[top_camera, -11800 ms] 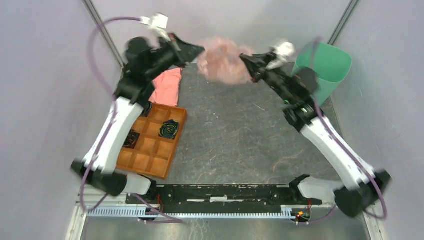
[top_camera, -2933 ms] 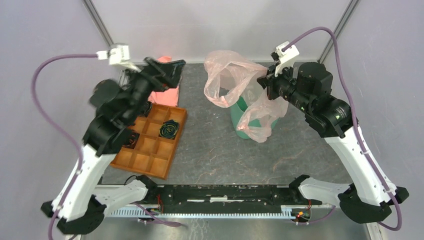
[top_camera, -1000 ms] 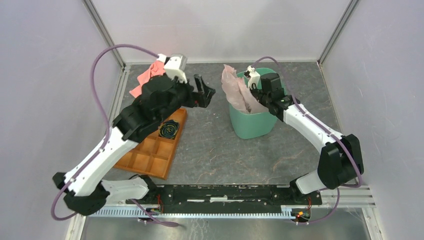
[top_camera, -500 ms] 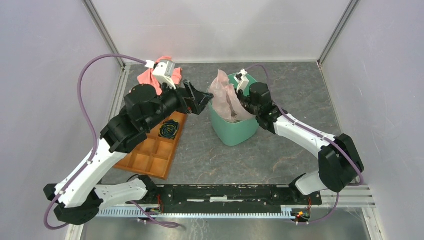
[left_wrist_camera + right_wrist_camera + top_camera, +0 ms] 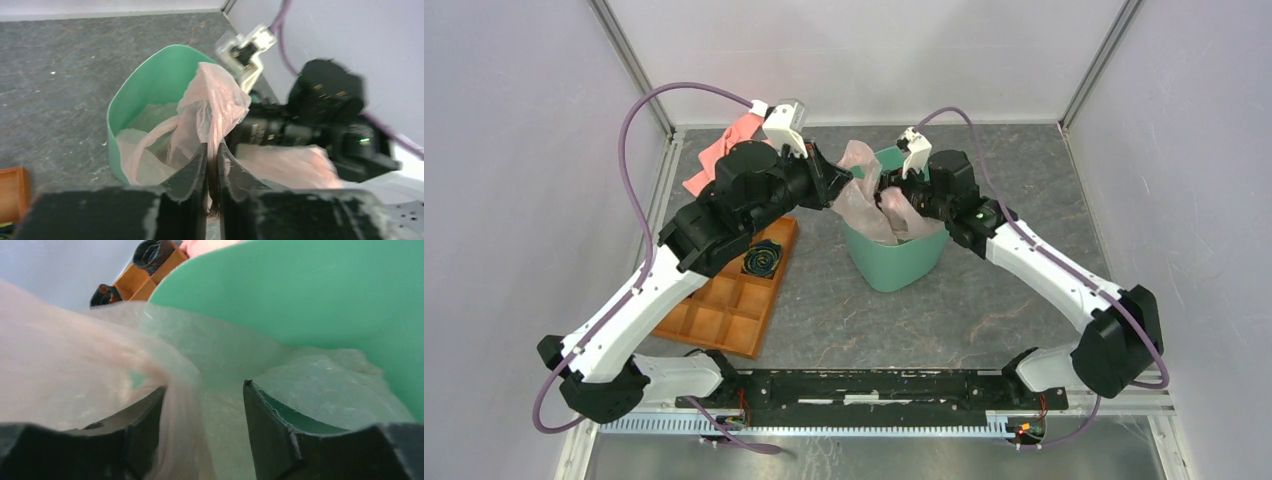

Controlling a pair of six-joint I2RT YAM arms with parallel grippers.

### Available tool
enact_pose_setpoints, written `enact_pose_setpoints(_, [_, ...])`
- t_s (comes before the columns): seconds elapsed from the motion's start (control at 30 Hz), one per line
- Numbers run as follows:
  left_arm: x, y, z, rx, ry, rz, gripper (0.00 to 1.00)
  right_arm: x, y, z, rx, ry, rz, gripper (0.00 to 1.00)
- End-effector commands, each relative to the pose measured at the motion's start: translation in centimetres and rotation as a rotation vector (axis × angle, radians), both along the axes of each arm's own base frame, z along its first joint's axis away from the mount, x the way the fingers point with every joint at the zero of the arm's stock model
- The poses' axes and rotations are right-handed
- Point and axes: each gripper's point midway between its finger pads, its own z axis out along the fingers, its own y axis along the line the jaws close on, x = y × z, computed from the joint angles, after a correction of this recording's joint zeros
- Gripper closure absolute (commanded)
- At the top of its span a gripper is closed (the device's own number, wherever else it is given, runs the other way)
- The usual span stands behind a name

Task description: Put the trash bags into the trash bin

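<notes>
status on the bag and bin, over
Left gripper shut on trash bag. Right gripper open, inside trash bin. Bag partly in, top fold above the rim. No obstruction seen.

No text, label, brand or number can be read in any view. Faint pale marks on the black right arm [image 5: 280, 132], just beside the bin [image 5: 150, 75], are too blurred to make out.
</notes>
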Motion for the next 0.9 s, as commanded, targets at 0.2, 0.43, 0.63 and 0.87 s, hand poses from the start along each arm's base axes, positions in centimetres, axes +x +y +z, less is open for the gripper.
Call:
enact_pose_setpoints(0.2, [-1.6,2.3,-0.5,-0.064,-0.037,0.029,0.98,-0.9,-10.7,10.5,-0.443,-0.291,-0.193,0.06])
enact_pose_setpoints(0.43, [-2.5,2.9,-0.5,-0.127,-0.064,0.021,0.98,-6.6,-11.7,16.2,-0.392,-0.536,-0.011,0.02])
enact_pose_setpoints(0.63, [-3.0,3.3,-0.6,-0.147,-0.062,0.021,0.98,-11.2,-9.7,18.3,-0.157,-0.546,0.120,0.02])
enact_pose_setpoints(0.87, [-3.4,2.8,-0.3,-0.177,-0.056,-0.004,0.98,-11.3,-10.1,17.2,-0.009,-0.387,-0.020,0.02])
